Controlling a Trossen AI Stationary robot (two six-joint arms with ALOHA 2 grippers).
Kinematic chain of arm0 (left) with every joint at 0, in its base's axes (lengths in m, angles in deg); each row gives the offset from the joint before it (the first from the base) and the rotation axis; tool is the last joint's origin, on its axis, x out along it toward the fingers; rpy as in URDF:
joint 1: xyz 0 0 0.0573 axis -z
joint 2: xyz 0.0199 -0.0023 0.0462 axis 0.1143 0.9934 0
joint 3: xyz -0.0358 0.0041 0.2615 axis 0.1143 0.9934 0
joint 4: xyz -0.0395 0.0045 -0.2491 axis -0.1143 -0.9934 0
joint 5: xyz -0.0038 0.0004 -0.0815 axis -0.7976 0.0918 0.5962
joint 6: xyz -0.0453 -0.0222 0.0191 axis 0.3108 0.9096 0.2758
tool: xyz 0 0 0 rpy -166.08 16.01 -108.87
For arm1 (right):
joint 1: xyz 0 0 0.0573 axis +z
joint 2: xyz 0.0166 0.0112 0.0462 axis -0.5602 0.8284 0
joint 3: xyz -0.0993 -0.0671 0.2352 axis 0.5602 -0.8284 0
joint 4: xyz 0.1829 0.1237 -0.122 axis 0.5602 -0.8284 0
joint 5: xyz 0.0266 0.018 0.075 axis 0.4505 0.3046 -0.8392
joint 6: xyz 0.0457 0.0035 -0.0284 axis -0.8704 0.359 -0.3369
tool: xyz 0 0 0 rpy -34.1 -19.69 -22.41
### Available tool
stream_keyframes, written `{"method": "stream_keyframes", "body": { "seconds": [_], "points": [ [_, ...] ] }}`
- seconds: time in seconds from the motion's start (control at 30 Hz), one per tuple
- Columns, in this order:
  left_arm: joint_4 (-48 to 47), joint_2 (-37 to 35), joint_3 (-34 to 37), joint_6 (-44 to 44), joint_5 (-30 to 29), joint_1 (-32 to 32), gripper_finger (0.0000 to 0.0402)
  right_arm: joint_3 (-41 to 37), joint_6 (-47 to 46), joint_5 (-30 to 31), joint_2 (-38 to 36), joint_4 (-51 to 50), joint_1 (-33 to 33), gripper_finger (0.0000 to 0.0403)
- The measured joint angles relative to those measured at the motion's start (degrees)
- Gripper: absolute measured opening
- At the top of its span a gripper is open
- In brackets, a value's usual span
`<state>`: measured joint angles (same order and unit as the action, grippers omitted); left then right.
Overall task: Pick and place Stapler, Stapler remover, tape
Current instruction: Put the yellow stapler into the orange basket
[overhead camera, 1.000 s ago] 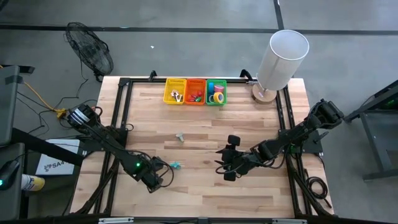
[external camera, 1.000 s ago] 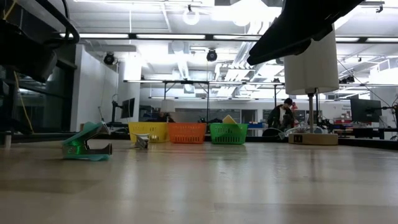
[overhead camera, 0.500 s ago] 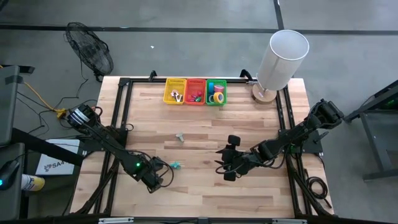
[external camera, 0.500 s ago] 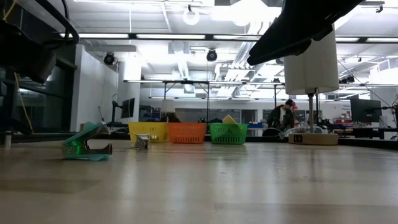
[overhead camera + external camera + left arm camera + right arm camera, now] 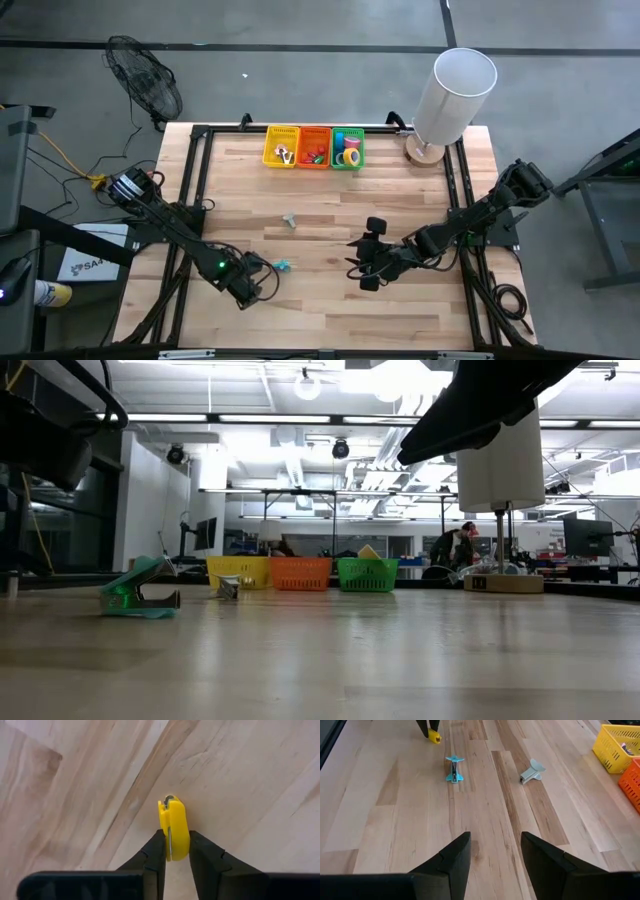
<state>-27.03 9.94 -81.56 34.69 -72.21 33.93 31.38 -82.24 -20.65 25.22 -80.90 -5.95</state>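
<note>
A: How do the jaws stand?
B: The left gripper (image 5: 172,851) pinches a yellow stapler remover (image 5: 173,827) between its fingers, low over the table (image 5: 330,215). The right gripper (image 5: 492,852) is partly open and holds nothing.

A: What could go wrong?
B: Probably a slip; the grip sits on one narrow end only.

A: And beyond the jaws?
B: A teal remover (image 5: 454,768) lies just ahead, a grey one (image 5: 533,771) further. The tape (image 5: 350,152) is in the green basket (image 5: 347,163), well apart. Both arms reach low and inward.
</note>
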Motion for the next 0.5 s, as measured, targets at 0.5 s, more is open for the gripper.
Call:
{"method": "stream_keyframes", "body": {
  "seconds": [0.5],
  "points": [
    [-0.4, 0.0, 0.0, -5.0, -4.6, -0.7, 0.0059, 0.0, 0.0, 0.0, 0.0, 0.0, 0.0, 0.0165]
  ]
}}
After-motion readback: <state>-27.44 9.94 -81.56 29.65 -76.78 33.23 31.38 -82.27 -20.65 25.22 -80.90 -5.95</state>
